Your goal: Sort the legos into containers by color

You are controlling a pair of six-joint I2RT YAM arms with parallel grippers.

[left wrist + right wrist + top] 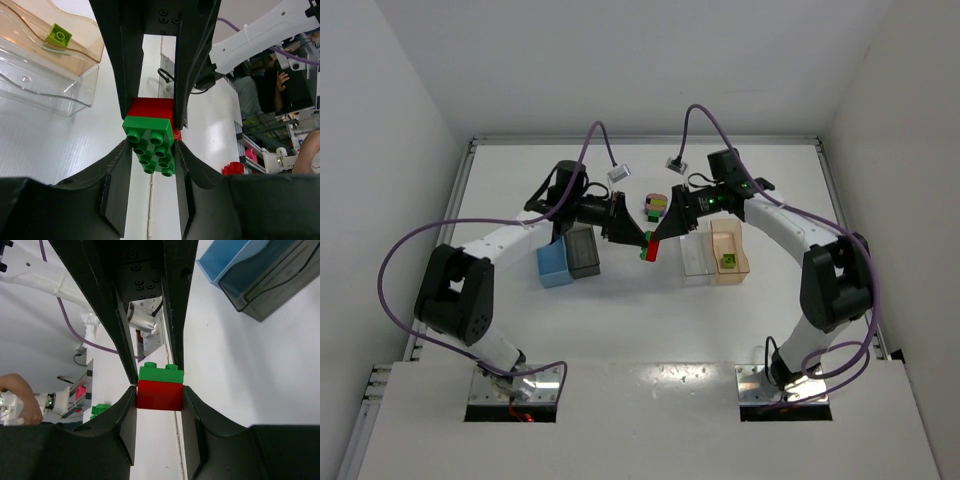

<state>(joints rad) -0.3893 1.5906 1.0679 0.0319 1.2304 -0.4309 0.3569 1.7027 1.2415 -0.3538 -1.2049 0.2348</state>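
The grey bin (270,285) and blue bin (225,259) run off the right wrist view's top edge.

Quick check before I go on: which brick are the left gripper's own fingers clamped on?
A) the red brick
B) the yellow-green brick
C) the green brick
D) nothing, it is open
C: in the left wrist view the left gripper pinches the green brick, while the right gripper clamps the red brick joined to it.
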